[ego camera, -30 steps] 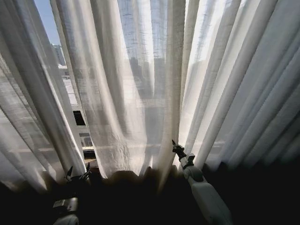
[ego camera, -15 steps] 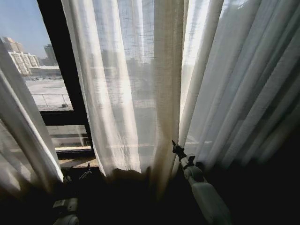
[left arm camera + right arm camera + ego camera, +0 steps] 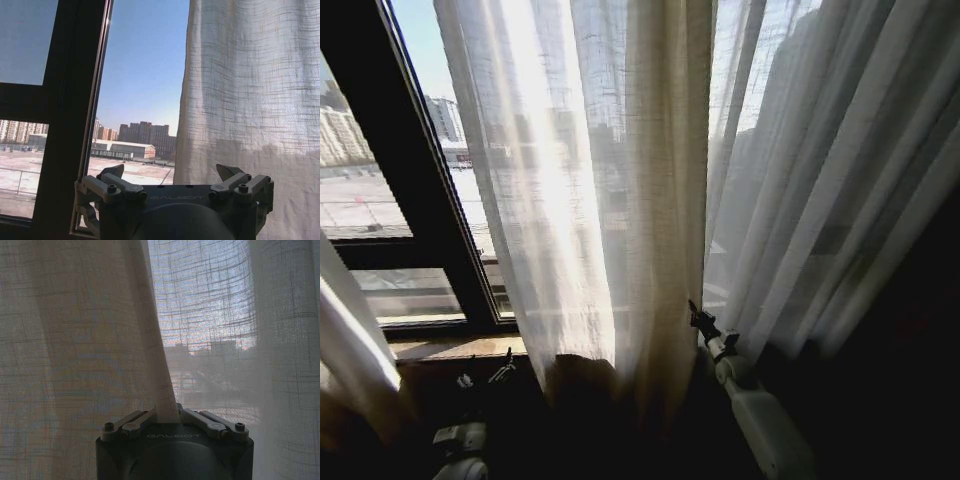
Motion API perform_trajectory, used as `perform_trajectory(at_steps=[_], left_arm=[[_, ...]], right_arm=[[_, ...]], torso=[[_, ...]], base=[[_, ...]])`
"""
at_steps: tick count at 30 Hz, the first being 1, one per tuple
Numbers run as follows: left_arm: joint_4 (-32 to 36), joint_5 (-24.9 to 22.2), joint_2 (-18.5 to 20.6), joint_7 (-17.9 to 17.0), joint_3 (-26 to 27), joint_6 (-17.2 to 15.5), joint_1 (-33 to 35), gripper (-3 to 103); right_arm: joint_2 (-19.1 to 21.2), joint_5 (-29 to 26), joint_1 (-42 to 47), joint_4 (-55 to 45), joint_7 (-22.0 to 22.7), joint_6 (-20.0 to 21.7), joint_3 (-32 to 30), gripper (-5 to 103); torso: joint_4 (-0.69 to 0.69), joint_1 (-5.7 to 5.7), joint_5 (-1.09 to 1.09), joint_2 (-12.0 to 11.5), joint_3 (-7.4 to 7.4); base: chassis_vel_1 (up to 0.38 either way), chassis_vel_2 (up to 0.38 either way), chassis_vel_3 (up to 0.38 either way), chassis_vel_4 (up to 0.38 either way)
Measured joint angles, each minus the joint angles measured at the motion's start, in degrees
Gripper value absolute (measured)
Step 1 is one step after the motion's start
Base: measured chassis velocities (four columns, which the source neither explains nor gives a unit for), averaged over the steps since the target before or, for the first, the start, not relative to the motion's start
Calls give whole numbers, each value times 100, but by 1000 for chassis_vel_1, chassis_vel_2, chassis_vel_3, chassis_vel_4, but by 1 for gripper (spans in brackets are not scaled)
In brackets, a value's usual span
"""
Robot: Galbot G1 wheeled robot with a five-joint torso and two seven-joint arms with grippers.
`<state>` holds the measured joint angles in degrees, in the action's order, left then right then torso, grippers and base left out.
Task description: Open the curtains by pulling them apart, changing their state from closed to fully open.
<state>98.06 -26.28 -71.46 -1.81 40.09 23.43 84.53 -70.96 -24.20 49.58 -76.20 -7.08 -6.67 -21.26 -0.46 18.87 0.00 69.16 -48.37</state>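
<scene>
**Sheer pleats pinched at the middle**

Right gripper (image 3: 167,416) clenches a fold of the curtains (image 3: 620,180); left gripper (image 3: 172,181) hangs released beside the fabric edge; the pale pleated panels hang across the dark window frame (image 3: 420,200), cream where bunched.

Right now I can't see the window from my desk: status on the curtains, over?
Right gripper shut on a curtain fold. Left gripper open, empty, low beside the window frame. Curtains part open; bare glass at left. Nothing in the way.
</scene>
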Motion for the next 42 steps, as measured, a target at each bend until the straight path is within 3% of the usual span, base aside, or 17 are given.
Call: perform_trajectory(at_steps=[31, 42], left_arm=[[0, 0, 0, 0, 0, 0, 0, 100], [1, 0, -1, 5, -2, 0, 0, 100]], right_arm=[[34, -74, 47, 23, -102, -137, -49, 0], [15, 177, -72, 78, 290, -196, 65, 0]], torso=[[0, 1, -3, -1, -1], [-3, 0, 2, -1, -1]], base=[[-346, -356, 350, 353], [-237, -230, 236, 229]])
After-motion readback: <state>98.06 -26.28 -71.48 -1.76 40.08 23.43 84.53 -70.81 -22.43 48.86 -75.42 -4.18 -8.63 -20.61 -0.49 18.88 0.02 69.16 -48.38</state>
